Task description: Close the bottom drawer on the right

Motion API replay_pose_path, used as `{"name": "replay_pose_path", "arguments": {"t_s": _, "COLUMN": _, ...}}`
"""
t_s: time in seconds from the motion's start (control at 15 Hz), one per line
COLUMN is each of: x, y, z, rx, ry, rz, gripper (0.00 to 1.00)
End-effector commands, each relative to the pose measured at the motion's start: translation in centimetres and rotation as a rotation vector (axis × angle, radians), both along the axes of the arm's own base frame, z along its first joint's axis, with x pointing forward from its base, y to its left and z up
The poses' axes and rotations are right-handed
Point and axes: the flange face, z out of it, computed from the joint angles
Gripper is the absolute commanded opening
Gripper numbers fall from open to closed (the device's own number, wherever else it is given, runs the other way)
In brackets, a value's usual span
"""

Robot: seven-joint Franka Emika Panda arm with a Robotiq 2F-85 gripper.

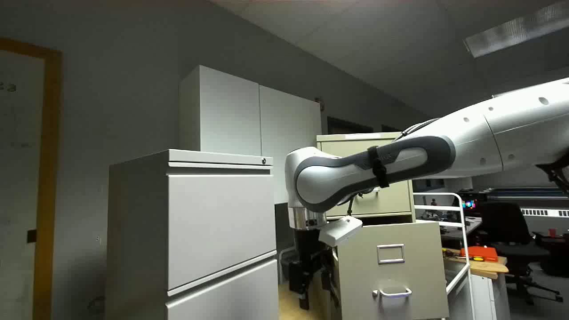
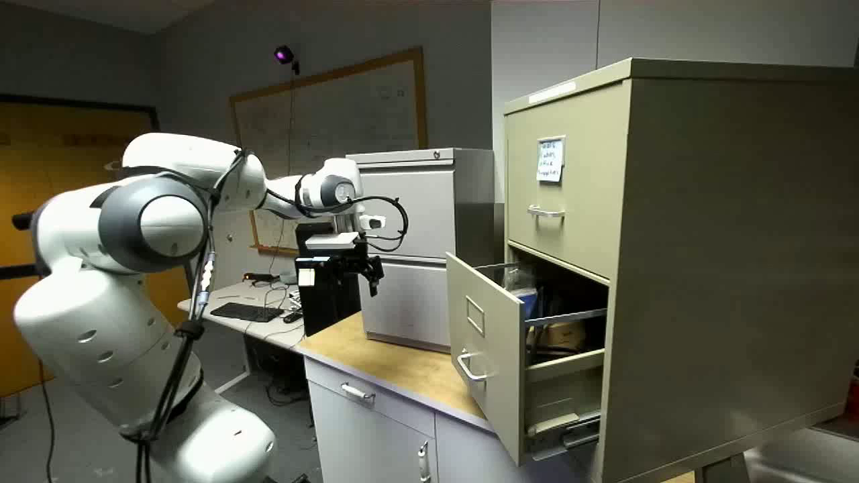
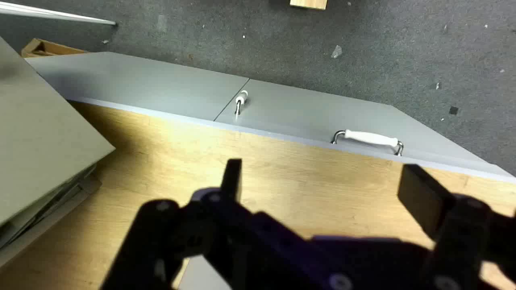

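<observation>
Plainly, the bottom drawer of the beige cabinet on the right stands well out. The jaws hang to its left over the table, near the grey cabinet, spread wide with nothing between them, and look clear of the drawer. I judge the step in hand to be lining up for a push. To do it well, carry the jaws round to the drawer's outer face, bring them together for one firm, blunt contact, and press near the middle, beside the handle rather than on it. Then follow straight in along the runner, without twisting, until the front sits flush.
</observation>
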Motion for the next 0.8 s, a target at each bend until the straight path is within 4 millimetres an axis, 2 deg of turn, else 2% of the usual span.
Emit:
{"name": "replay_pose_path", "arguments": {"t_s": 0.0, "x": 0.1, "y": 0.0, "z": 0.1, "rx": 0.001, "ry": -0.003, "rz": 0.0, "gripper": 1.0}}
{"name": "replay_pose_path", "arguments": {"t_s": 0.6, "x": 0.5, "y": -0.3, "z": 0.5, "rx": -0.013, "ry": -0.024, "rz": -0.044, "gripper": 1.0}}
{"name": "replay_pose_path", "arguments": {"t_s": 0.67, "x": 0.7, "y": -0.6, "z": 0.5, "rx": -0.012, "ry": -0.026, "rz": -0.069, "gripper": 0.75}}
{"name": "replay_pose_path", "arguments": {"t_s": 0.73, "x": 1.0, "y": -1.3, "z": 0.3, "rx": -0.01, "ry": -0.027, "rz": -0.104, "gripper": 0.73}}
